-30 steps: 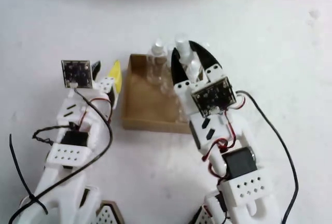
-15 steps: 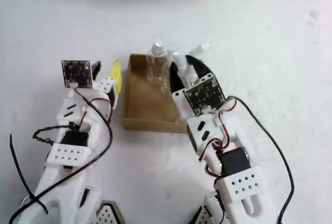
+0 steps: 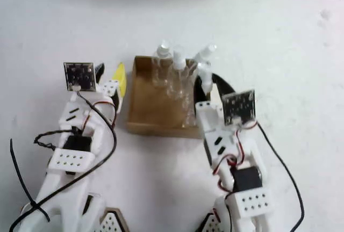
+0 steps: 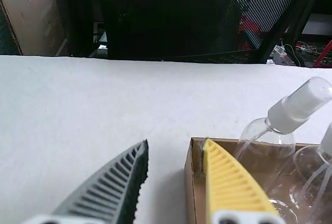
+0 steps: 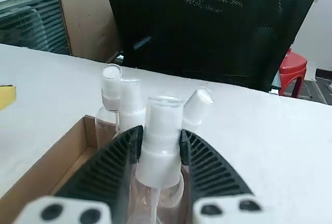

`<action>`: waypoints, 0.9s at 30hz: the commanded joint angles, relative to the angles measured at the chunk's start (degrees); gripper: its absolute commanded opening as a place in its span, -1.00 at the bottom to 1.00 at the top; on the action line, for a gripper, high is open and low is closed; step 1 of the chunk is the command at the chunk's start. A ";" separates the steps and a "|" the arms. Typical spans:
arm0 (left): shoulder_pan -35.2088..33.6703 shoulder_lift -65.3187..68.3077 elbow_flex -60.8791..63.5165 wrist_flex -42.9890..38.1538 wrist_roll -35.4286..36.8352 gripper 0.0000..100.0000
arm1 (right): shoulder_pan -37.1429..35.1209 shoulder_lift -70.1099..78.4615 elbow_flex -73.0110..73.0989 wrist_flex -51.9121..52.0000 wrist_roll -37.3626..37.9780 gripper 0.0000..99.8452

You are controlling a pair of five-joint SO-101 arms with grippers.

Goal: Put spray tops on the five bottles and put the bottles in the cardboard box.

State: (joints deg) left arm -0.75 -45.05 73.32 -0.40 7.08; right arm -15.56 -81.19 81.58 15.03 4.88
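Observation:
The cardboard box point(image 3: 150, 108) lies mid-table with several clear bottles topped by white spray heads standing at its far end point(image 3: 161, 63), one of them tilted point(image 3: 207, 52). My right gripper point(image 3: 210, 80) is at the box's right wall, its black fingers shut on the spray top point(image 5: 161, 146) of a bottle point(image 3: 202, 72). Behind it in the right wrist view stand more bottles point(image 5: 129, 102). My left gripper point(image 3: 110, 76) rests open beside the box's left wall. Its yellow finger point(image 4: 228, 187) lies over that wall and its grey finger point(image 4: 119, 182) over bare table.
White table point(image 3: 279, 44) stretches free to the left, right and far side of the box. A black mesh chair point(image 5: 207, 22) and a red stool point(image 5: 290, 66) stand beyond the far edge. Cables hang along both arms.
The right gripper, wide open around the far bottles a second ago, has drawn back toward the near right and closed on a bottle's spray top. The left arm has kept still.

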 commanded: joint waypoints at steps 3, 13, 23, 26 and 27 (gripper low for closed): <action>-0.66 -1.80 -0.26 -1.49 -0.35 -0.68 | 0.75 -15.08 8.79 -0.84 1.14 -0.97; -0.66 -1.80 -0.26 -1.49 -0.44 -0.68 | 0.66 -20.88 10.55 7.16 0.79 -0.74; -0.66 -1.80 -0.18 -1.49 -0.53 -0.68 | -3.21 -20.35 0.35 14.73 0.70 -0.78; -0.66 -1.80 -0.18 -1.49 -0.53 -0.68 | -3.21 -20.35 0.44 16.22 0.70 -0.78; -0.66 -1.80 -0.18 -1.49 -0.62 -0.68 | -3.21 -20.35 0.44 16.31 0.70 -0.78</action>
State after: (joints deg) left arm -0.75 -45.05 73.32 -0.40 7.08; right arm -18.11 -102.02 84.75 30.68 5.23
